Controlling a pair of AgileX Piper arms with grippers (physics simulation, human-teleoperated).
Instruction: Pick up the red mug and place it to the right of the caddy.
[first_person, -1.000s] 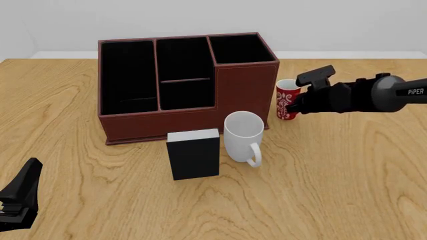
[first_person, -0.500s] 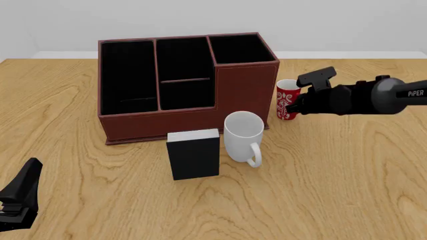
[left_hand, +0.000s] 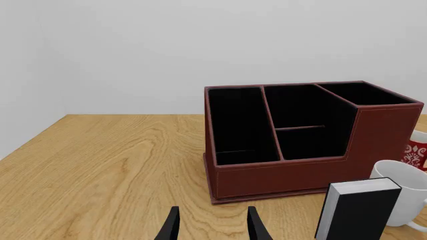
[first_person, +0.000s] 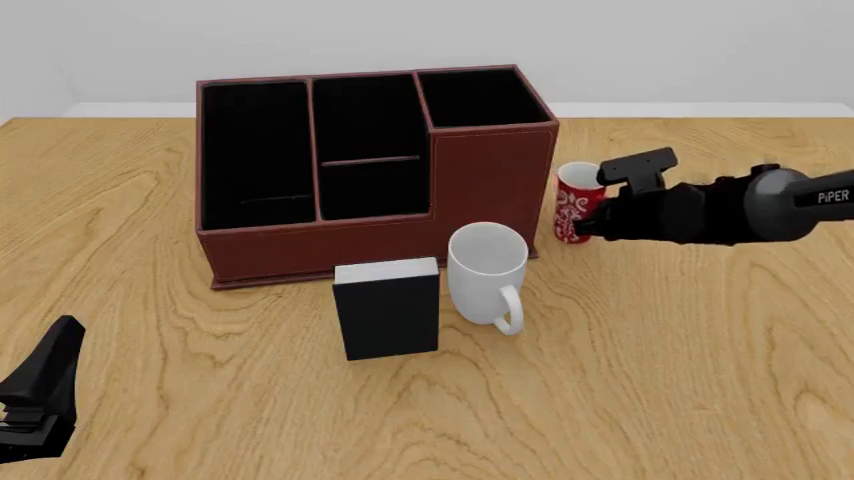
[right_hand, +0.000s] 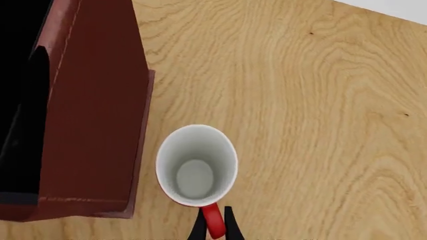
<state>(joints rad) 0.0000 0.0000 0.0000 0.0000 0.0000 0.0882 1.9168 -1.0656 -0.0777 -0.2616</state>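
Standing upright just right of the caddy (first_person: 374, 170), the red mug (first_person: 575, 203) points its handle (right_hand: 212, 221) toward the right gripper (right_hand: 214, 226), whose fingers close on that handle. Left gripper (left_hand: 211, 226) idles released, well apart.

Grained wooden table (first_person: 694, 350), perhaps leather-like caddy (first_person: 487, 190)

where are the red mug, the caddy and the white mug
red mug (right_hand: 195, 172) right wrist view, white inside
caddy (first_person: 487, 185) front view, front wall
white mug (first_person: 483, 275) front view, outer side
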